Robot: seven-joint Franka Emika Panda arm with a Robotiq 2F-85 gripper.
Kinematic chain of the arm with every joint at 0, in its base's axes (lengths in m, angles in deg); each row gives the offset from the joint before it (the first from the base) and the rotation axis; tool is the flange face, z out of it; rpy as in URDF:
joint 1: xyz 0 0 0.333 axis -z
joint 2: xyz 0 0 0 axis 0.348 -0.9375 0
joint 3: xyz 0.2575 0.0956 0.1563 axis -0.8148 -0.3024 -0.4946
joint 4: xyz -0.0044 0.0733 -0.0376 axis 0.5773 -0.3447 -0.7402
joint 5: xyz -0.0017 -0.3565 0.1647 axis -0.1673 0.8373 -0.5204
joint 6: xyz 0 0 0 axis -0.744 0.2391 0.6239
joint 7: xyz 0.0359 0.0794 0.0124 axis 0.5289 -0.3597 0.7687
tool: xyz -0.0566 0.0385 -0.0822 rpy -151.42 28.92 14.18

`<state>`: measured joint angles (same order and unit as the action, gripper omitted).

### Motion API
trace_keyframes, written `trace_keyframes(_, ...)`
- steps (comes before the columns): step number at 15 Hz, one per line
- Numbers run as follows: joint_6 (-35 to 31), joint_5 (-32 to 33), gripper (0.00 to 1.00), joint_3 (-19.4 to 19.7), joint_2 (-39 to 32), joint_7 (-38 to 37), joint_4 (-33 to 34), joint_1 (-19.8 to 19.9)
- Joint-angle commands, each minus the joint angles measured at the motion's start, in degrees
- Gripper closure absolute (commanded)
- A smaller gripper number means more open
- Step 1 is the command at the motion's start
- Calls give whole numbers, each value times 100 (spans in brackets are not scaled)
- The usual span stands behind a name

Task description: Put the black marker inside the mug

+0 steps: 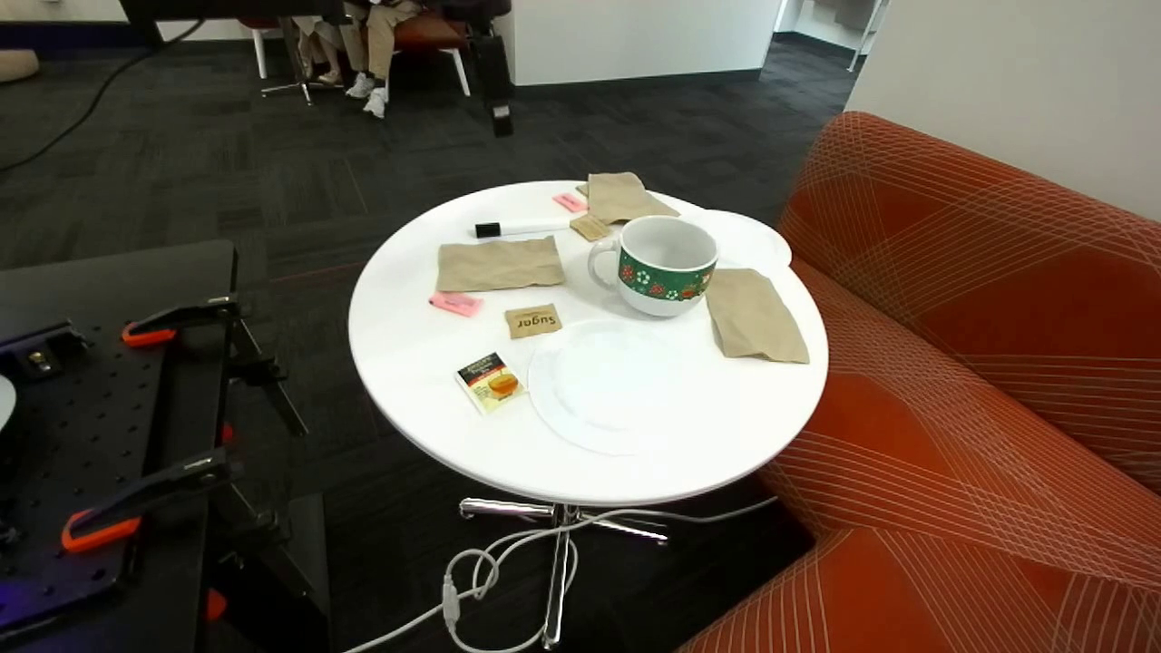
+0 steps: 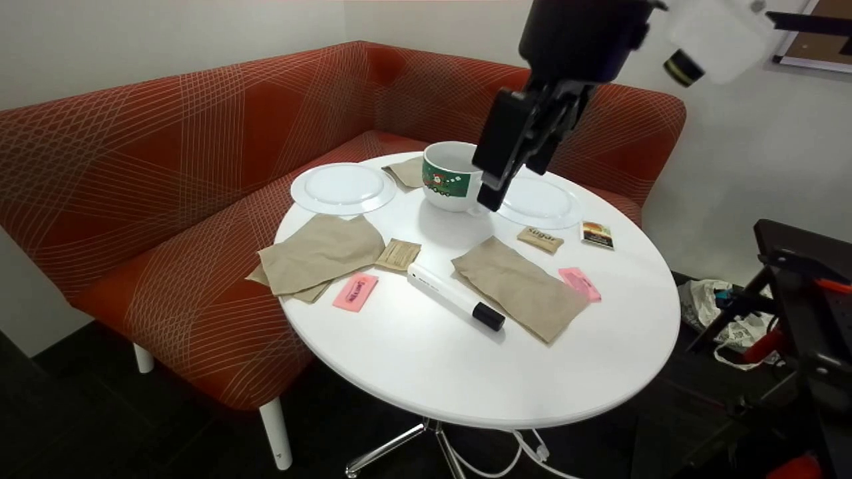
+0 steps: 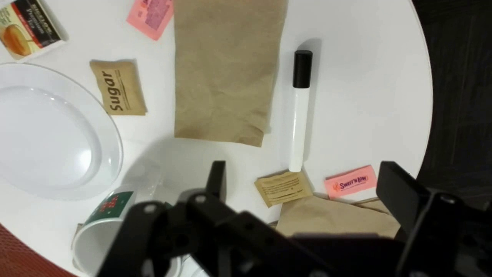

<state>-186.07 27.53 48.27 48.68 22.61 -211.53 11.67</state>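
Note:
The black marker has a white barrel and a black cap. It lies flat on the round white table in both exterior views and in the wrist view. Its white end touches a tan sugar packet. The white mug with a green band stands upright in both exterior views. It shows partly in the wrist view, behind my gripper's left finger. My gripper is open and empty above the table. In an exterior view my gripper overlaps the mug's handle side.
A brown napkin lies beside the marker; others lie near the mug and the table edge. Clear plates flank the mug. Sugar packets, pink packets and a tea bag lie around. A red bench borders the table.

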Motion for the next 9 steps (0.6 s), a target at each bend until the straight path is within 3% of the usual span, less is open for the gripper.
trace_keyframes(1, -76, -173, 0, 214, -678, 133, 507, -324)
trace_keyframes(9, -467, -497, 0, 429, -1688, 559, 962, -668)
